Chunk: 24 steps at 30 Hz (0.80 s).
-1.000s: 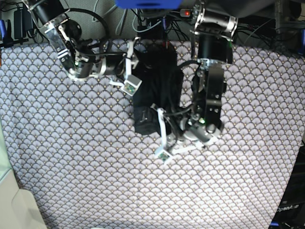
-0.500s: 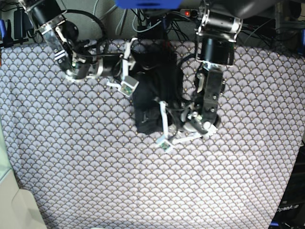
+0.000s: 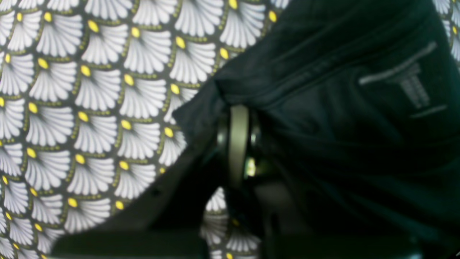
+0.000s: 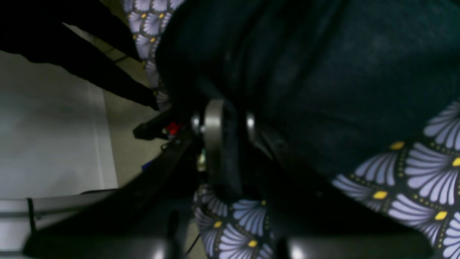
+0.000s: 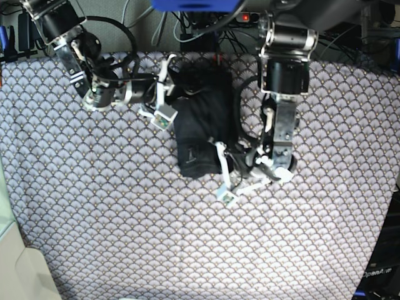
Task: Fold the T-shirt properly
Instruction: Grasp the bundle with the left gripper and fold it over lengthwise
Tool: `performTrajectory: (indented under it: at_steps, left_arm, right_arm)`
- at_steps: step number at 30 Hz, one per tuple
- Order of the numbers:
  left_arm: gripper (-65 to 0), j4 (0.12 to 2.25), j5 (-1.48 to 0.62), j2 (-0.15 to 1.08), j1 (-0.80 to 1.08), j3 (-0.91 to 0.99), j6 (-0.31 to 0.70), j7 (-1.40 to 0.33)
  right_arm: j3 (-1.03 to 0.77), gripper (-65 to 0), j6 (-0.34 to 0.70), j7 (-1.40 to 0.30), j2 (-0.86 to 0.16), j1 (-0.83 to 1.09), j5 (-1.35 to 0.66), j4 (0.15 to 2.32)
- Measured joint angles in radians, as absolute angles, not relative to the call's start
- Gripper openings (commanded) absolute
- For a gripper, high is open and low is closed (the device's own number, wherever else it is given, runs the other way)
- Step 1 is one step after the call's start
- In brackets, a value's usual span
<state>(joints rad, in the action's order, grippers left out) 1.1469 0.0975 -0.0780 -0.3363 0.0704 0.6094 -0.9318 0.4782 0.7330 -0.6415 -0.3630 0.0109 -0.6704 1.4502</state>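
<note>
The black T-shirt (image 5: pixel 200 125) lies as a narrow folded bundle in the middle of the patterned table. My left gripper (image 5: pixel 220 156) is at the bundle's near right corner and is shut but empty. In the left wrist view the T-shirt (image 3: pixel 341 144) lies beneath my left gripper (image 3: pixel 248 144), and a pale label mark (image 3: pixel 409 82) shows on the fabric. My right gripper (image 5: pixel 177 94) is at the bundle's far left edge. In the right wrist view my right gripper (image 4: pixel 231 136) pinches a dark fold of the T-shirt (image 4: pixel 323 72).
A scallop-patterned cloth (image 5: pixel 125 219) covers the table. Cables and a power strip (image 5: pixel 206 25) run along the back edge. A pale surface (image 5: pixel 19 269) sits beyond the table's left front corner.
The left wrist has moved down at the shirt's near edge. The right wrist has drawn back slightly to the left. The right wrist keeps its hold on the cloth.
</note>
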Motion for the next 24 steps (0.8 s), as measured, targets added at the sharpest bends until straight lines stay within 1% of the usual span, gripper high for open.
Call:
performTrajectory:
  at_steps: [4, 10, 14, 17, 20, 24]
  left_arm:
    - [-65.0, 1.155, 0.103, -0.081, -0.339, 0.07, 0.61, -0.934]
    - [-65.0, 1.172, 0.128, -0.118, -0.356, 0.069, 0.605, -0.955]
    - [-65.0, 1.201, 0.131, -0.139, -0.361, 0.067, 0.603, -0.96]
    - [-65.0, 1.286, 0.13, -0.146, -0.357, 0.067, 0.603, -0.979]
    - [-65.0, 1.385, 0.13, -0.148, -0.36, 0.067, 0.604, -1.072]
    - [-65.0, 1.586, 0.126, -0.15, -0.318, 0.07, 0.609, -1.145]
  right_arm:
    - [0.478, -58.1, 0.733, -0.642, -0.363, 0.011, -0.67, 1.452]
    - [0.478, -58.1, 0.733, -0.643, -0.363, 0.011, -0.67, 1.453]
    - [0.478, -58.1, 0.731, -0.679, -0.365, 0.015, -0.637, 1.503]
    - [0.479, -58.1, 0.717, -0.711, -0.386, 0.023, -0.624, 1.555]
    - [0.477, -58.1, 0.712, -0.748, -0.398, 0.025, -0.608, 1.596]
    - [0.474, -58.1, 0.701, -0.78, -0.401, 0.035, -0.59, 1.66]
